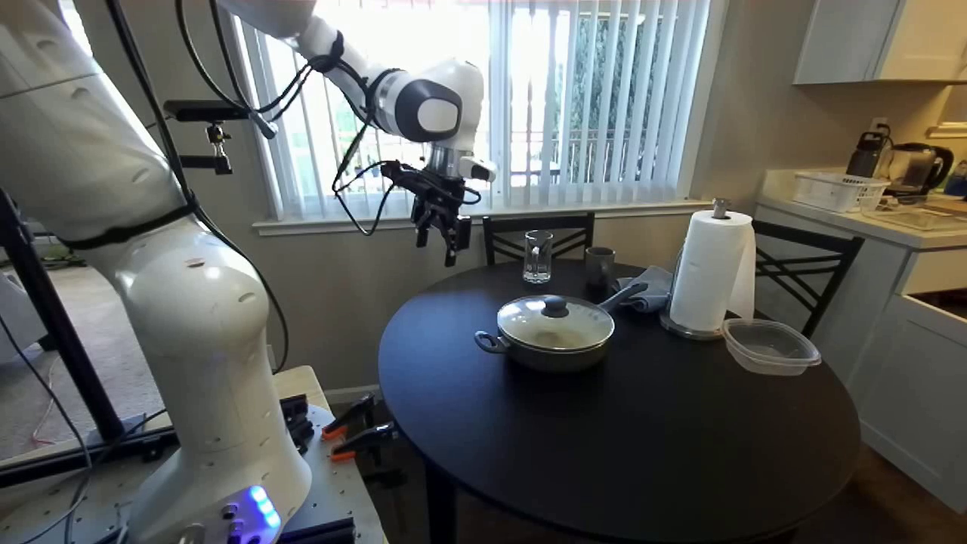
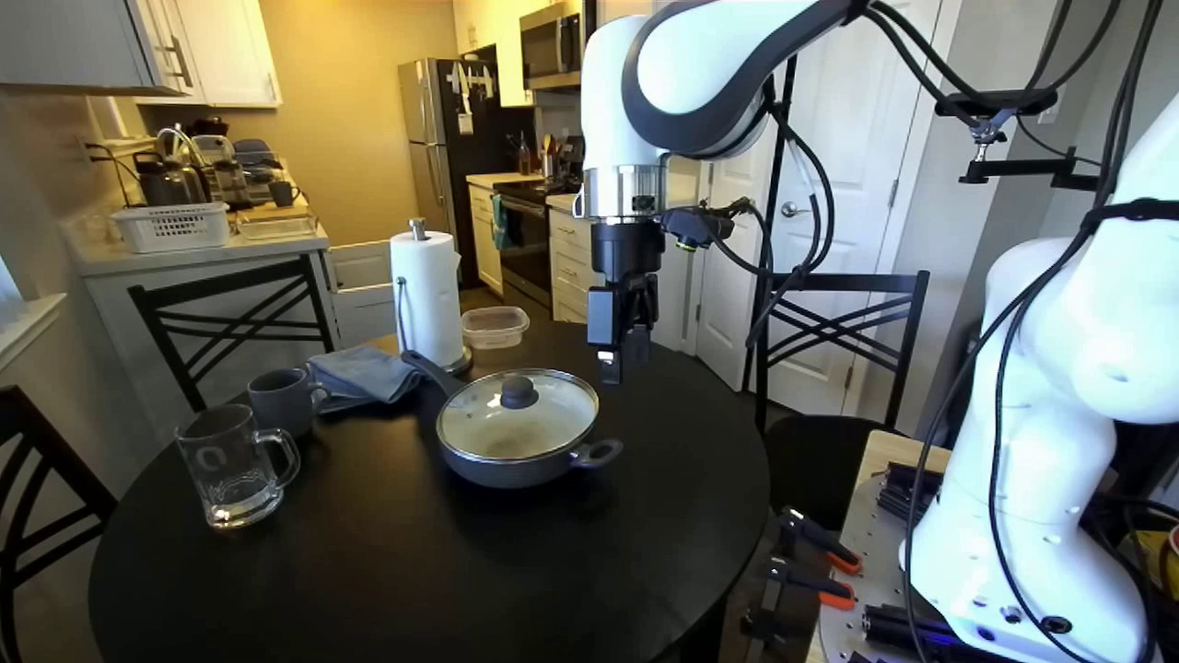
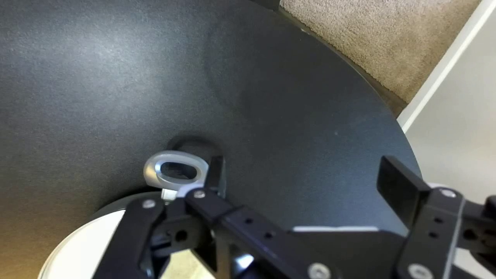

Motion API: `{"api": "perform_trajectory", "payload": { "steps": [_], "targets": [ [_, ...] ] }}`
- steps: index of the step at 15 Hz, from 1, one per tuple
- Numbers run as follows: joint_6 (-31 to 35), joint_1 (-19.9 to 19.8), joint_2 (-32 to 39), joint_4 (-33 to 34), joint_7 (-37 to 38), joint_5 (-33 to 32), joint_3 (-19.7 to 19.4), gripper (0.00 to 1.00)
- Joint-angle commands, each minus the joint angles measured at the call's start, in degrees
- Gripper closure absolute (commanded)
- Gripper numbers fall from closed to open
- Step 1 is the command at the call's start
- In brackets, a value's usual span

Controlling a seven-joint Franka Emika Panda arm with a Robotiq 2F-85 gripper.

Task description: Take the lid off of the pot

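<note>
The pot [image 1: 555, 361] stands on the dark round table, and it also shows in an exterior view [image 2: 516, 474]. The clear glass lid [image 1: 521, 317] with its metal rim and dark knob [image 1: 555, 306] sits flat on the pot; the lid [image 2: 479, 428] and knob [image 2: 519, 392] show there too. My gripper [image 1: 438, 245] is open and empty, pointing down, above and to the robot's side of the pot, apart from it. It also shows in an exterior view [image 2: 622, 354]. In the wrist view my gripper [image 3: 302, 166] hides most of the pot; the pot's loop handle [image 3: 152, 174] shows beside the left finger.
A paper-towel roll [image 1: 706, 272], a clear plastic container [image 1: 770, 355], a blue-grey cloth [image 2: 364, 376], a grey mug [image 2: 281, 402] and a glass mug [image 2: 230, 470] stand around the pot on the table [image 1: 680, 453]. The pot's long handle [image 1: 624, 296] points away from the robot.
</note>
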Motion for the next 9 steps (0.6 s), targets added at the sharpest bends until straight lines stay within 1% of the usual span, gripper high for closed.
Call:
{"api": "perform_trajectory", "payload": {
  "steps": [1, 4, 6, 9],
  "targets": [
    [0.16, -2.72, 3.04, 2.62, -0.42, -3.34, 0.09, 0.00],
    [2.22, -6.00, 7.91, 6.80, -1.64, -9.88, -1.22, 0.00],
    [4.06, -7.28, 11.70, 10.57, -3.19, -13.16, -2.11, 0.00],
    [4.66, -8.07, 20.06, 19.05, -4.97, -16.05, -2.60, 0.00]
  ]
}}
